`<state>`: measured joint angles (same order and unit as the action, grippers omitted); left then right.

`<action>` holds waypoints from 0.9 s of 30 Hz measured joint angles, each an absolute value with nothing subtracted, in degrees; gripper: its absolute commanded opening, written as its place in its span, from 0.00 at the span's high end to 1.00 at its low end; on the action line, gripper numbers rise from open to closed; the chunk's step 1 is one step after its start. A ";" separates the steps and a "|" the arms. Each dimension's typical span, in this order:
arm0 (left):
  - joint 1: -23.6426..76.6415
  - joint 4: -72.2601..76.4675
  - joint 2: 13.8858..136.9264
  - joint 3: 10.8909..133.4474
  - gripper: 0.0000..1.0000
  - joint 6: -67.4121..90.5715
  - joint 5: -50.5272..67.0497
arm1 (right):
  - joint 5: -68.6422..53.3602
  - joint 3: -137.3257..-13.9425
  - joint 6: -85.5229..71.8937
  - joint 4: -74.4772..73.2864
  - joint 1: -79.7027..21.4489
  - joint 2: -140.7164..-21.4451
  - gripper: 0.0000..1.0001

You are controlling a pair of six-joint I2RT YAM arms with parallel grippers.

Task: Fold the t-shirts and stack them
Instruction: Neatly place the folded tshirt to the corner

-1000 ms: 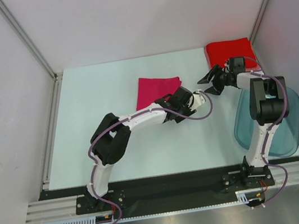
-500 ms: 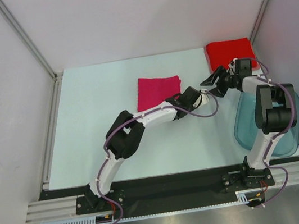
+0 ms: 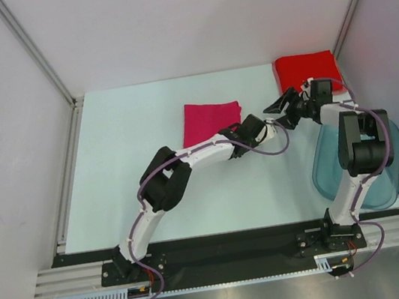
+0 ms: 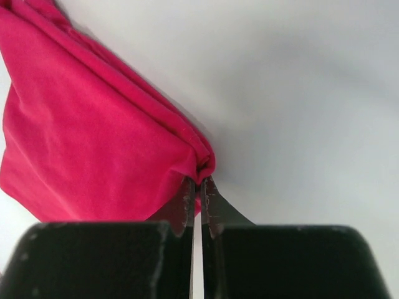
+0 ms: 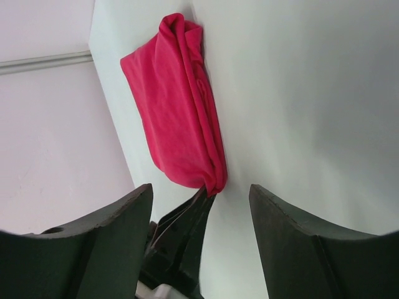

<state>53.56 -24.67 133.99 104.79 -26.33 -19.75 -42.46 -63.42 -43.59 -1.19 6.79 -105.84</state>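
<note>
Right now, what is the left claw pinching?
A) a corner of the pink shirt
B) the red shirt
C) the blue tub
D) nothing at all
A: the left gripper is shut on a corner of the pink shirt, while the red shirt lies apart at the back.

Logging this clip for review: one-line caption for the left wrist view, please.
Left gripper pinched shut on a corner of the folded magenta-pink t-shirt lying on the pale table.
</note>
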 measured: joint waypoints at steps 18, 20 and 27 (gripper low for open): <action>48.47 -24.77 122.85 98.65 1.00 -23.38 -12.19 | -44.10 -73.89 -51.05 7.14 -2.33 -120.66 0.29; 48.36 -24.82 122.23 98.65 1.00 -23.20 -11.79 | -43.90 -74.39 -51.07 7.20 -3.60 -121.32 0.29; 48.25 -25.06 121.10 98.65 1.00 -22.39 -11.16 | -42.11 -77.87 -51.37 6.52 -7.03 -125.95 0.34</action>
